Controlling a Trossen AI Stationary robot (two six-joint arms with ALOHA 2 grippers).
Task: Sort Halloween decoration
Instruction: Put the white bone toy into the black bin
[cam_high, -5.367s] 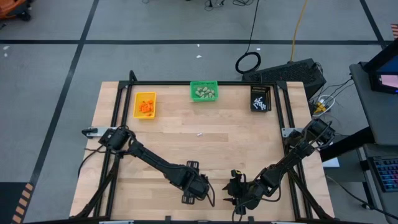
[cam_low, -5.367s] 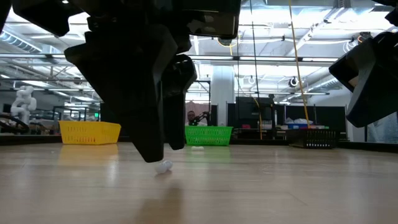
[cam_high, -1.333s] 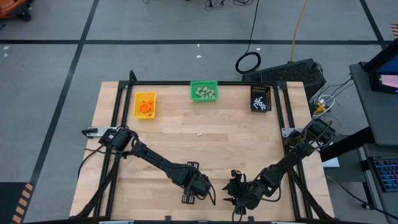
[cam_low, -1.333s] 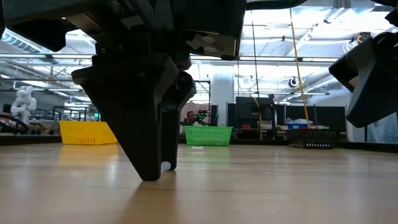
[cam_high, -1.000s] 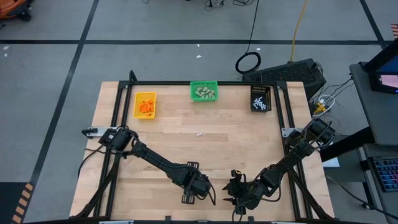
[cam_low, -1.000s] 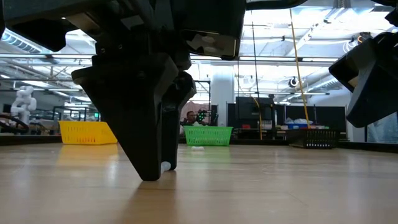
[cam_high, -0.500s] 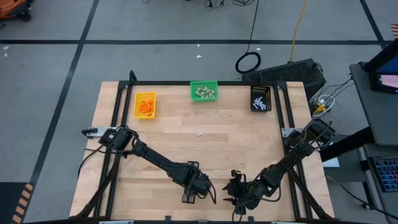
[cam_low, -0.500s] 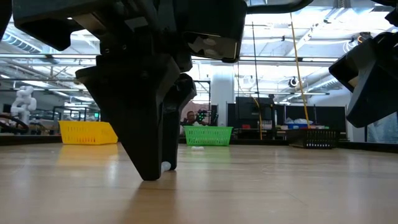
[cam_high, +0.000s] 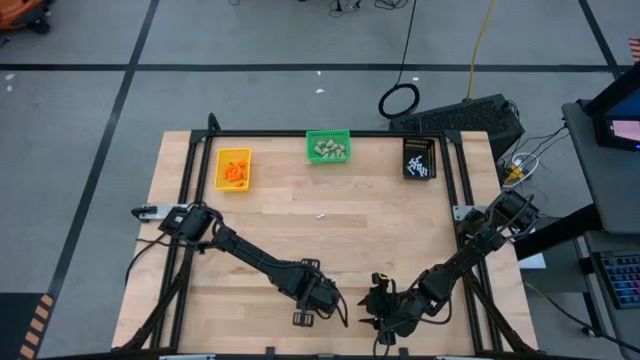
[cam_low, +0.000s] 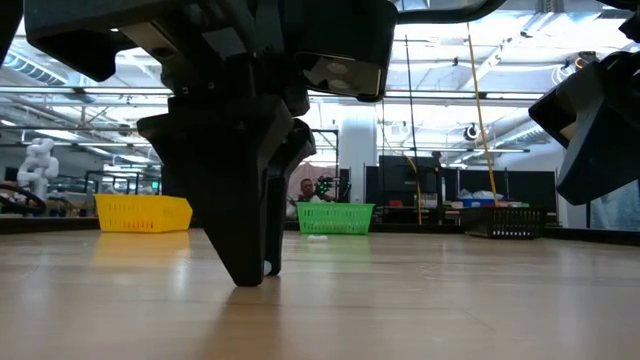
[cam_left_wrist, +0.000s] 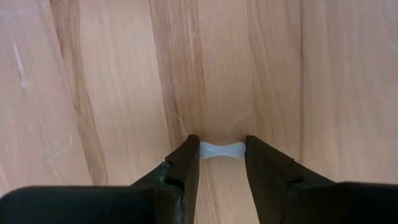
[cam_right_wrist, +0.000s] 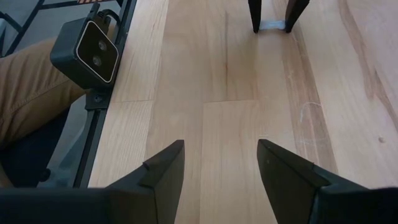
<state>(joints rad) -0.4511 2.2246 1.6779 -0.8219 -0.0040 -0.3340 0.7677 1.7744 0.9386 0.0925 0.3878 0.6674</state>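
- Workshop racks stand behind our wooden table (cam_high: 330, 240), where a white stick (cam_left_wrist: 222, 150) lies near the front edge.
- Our left gripper (cam_left_wrist: 222, 163) has just narrowed; its fingers (cam_left_wrist: 186, 163) now touch both stick ends, readying a lift.
- Our right gripper (cam_right_wrist: 221, 163) waits beside, jaws apart.

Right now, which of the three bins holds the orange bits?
The yellow bin, far-left corner; its orange bits show inside. The green bin holds beige lumps, the black bin white sticks.
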